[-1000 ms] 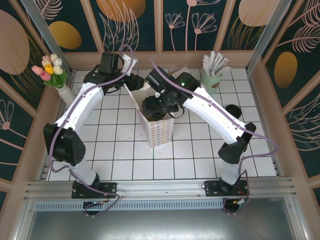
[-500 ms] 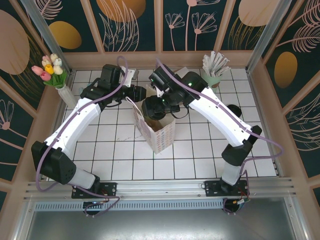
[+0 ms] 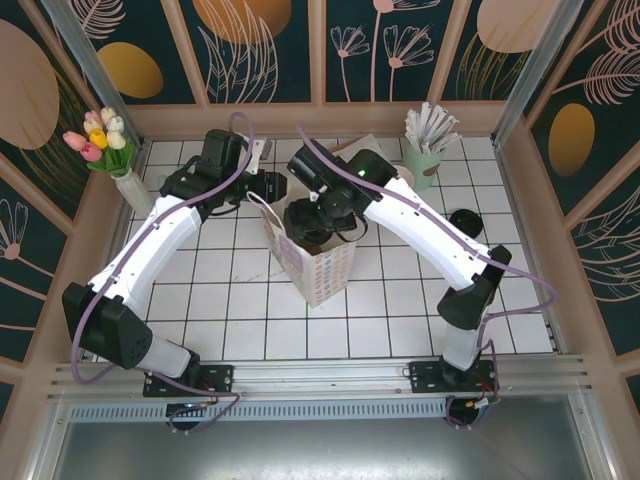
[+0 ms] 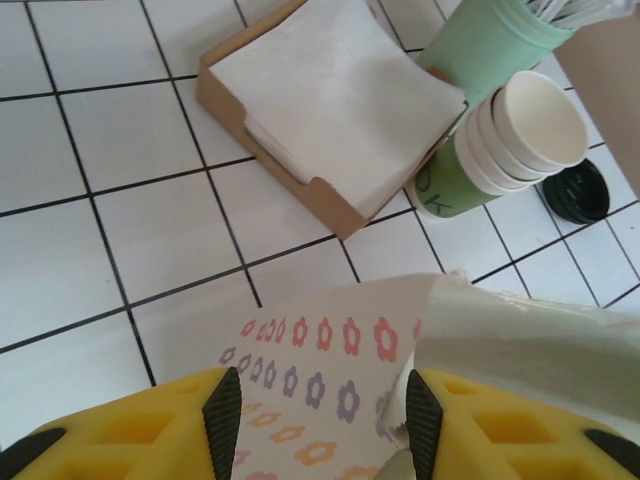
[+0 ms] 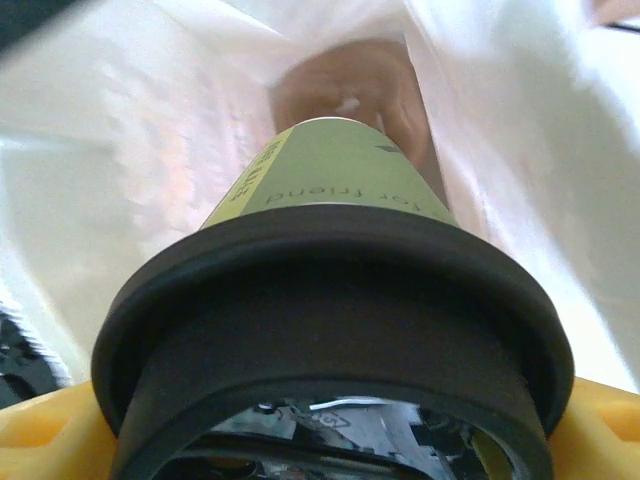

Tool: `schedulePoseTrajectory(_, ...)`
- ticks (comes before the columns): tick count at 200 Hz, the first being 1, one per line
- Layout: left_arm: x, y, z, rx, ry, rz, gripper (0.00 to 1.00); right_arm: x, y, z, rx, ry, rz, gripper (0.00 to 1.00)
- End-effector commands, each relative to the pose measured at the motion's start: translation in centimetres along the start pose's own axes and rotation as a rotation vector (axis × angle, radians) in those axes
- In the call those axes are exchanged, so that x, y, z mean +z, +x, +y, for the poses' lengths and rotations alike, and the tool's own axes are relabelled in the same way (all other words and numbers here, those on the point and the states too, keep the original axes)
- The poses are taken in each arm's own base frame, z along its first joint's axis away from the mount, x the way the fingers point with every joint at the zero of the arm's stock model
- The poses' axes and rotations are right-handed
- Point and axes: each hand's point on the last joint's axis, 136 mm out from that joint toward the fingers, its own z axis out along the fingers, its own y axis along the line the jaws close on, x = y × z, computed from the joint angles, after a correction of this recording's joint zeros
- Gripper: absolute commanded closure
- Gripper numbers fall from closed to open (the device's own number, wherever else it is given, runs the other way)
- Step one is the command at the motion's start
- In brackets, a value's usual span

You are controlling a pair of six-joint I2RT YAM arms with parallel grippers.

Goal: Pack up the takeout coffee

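The right gripper clamps the light green, black-lidded paper cup inside the floral white paper bag; the left gripper gapes astride its rim.

A white-tiled worktop with dark grout lines sits inside wood-framed walls of dark teal panels printed with orange discs and pale leaf outlines. A metal rail crosses the lower frame.

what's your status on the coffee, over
Left claw at bag rim. Right claw holds coffee, cup inside bag. Nothing in the way.
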Motion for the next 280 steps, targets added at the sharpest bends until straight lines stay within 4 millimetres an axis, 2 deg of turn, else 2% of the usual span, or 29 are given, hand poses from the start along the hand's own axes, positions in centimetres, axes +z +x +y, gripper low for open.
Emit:
schedulePoseTrajectory(1,-0.2,-0.1,0.9,0.01,-0.058,0.016,0.51,-1.2,0.4,-1.5,0.018,0.02,-0.013,0.35)
schedulePoseTrajectory(24,-0.2,-0.2,0.7,0.005,-0.054,0.021,0.53,-1.1,0.2,-1.4,0.003,0.02,-0.013,0.35)
schedulePoseTrajectory(57,-1.0,-0.8,-0.8,0.024,0.02,0.001,0.51,0.6,-0.1,-1.3,-0.043,0.041,0.017,0.35)
schedulePoseTrajectory(87,-1.0,-0.9,0.7,0.076,-0.068,0.005,0.44,2.1,-0.6,-1.4,-0.083,0.06,0.04,0.35)
schedulePoseTrajectory(104,-0.5,-0.9,2.1,0.111,-0.147,0.041,0.42,3.1,-0.3,-1.6,-0.108,0.073,0.066,0.35)
schedulePoseTrajectory(121,0.0,-1.0,2.5,0.158,-0.166,0.071,0.39,3.7,0.2,-1.3,-0.129,0.055,0.1,0.36)
schedulePoseTrajectory(137,0.3,-0.9,1.3,0.215,-0.098,0.091,0.35,4.0,0.5,-1.3,-0.139,0.053,0.114,0.36)
schedulePoseTrajectory(154,0.3,-0.3,-0.1,0.266,-0.004,0.11,0.26,4.3,1.0,-1.5,-0.144,0.052,0.136,0.36)
schedulePoseTrajectory(174,0.1,-0.7,-0.6,0.307,0.018,0.084,0.2,4.9,1.7,-1.6,-0.145,0.054,0.165,0.37)
schedulePoseTrajectory(195,-0.3,-2.4,-0.6,0.306,-0.007,0.008,0.11,4.8,1.9,-1.6,-0.15,0.051,0.167,0.37)
schedulePoseTrajectory(223,-1.4,-3.8,-2.0,0.324,0.05,-0.059,0.07,3.6,2.0,-1.2,-0.155,0.028,0.145,0.38)
schedulePoseTrajectory(241,-2.3,-4.5,-2.1,0.328,0.041,-0.104,0.04,3.1,2.3,-0.9,-0.158,0.018,0.141,0.38)
schedulePoseTrajectory(260,-2.8,-4.2,-2.4,0.347,0.062,-0.111,0.02,2.7,2.3,-0.3,-0.154,0.003,0.129,0.38)
schedulePoseTrajectory(280,-2.5,-2.4,-3.0,0.397,0.121,-0.06,0.02,2.1,2.2,0.2,-0.137,-0.006,0.111,0.38)
